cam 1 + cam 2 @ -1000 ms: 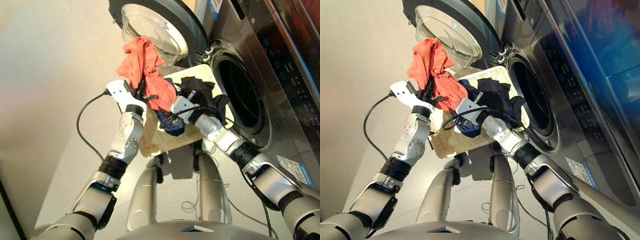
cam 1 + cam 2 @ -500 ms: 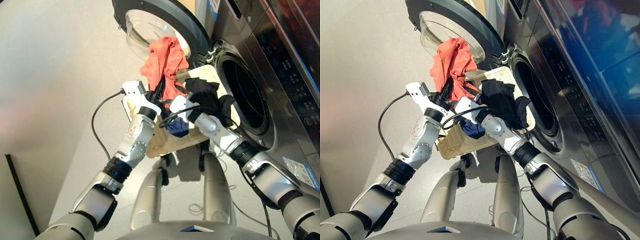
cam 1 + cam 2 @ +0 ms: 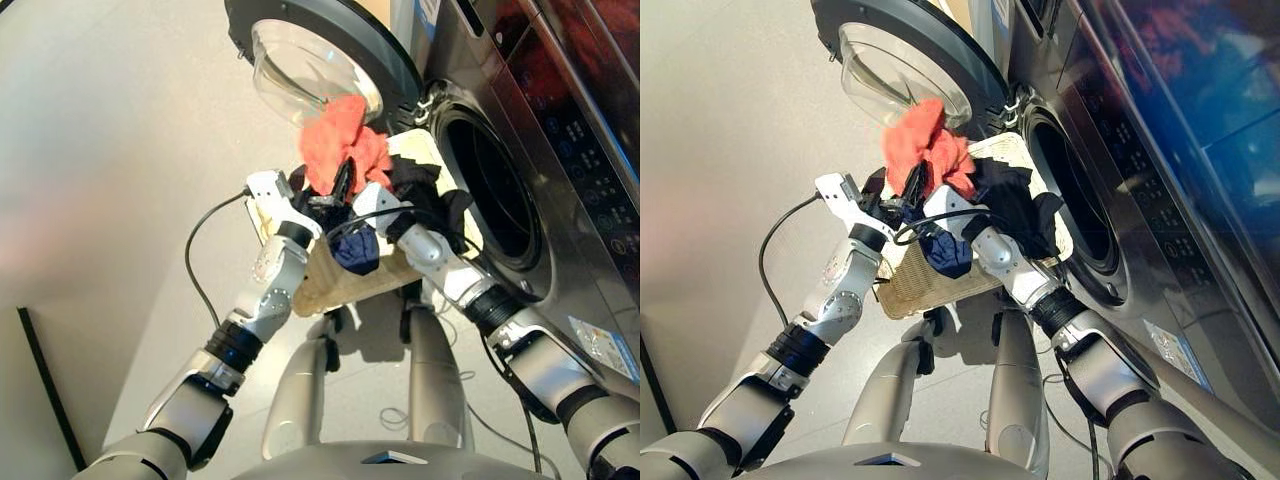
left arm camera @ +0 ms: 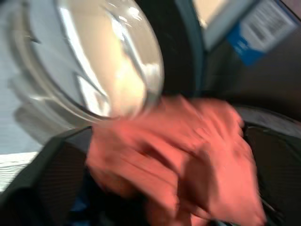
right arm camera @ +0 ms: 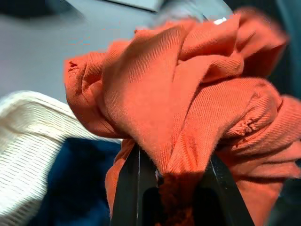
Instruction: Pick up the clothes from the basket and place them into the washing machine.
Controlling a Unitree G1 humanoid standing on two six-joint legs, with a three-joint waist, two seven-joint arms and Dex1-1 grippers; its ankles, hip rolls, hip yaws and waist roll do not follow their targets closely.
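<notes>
Gripping the orange garment (image 5: 188, 94) bunched, the right gripper (image 5: 164, 181) is needing a clear swing rightward into the drum (image 3: 490, 190), left gripper (image 3: 335, 195) state unclear.

Under everything and to the left, a smooth pale beige-grey floor (image 3: 110, 150), unevenly lit. At the lower left corner, a thin black strip (image 3: 38, 395) running slantwise over the floor, with a greyer surface beyond it; impossible to tell whether the edge of a mat or the foot of a wall. Low in the middle, a thin pale cord (image 3: 385, 412) lying on the floor in loose loops. At far upper right, the dark glossy front of a stacked upper unit (image 3: 600, 40), with reddish reflections, blue ones in the right eye view. Just beside it, small lit symbols (image 3: 590, 160) on a dark panel, too small to read.
</notes>
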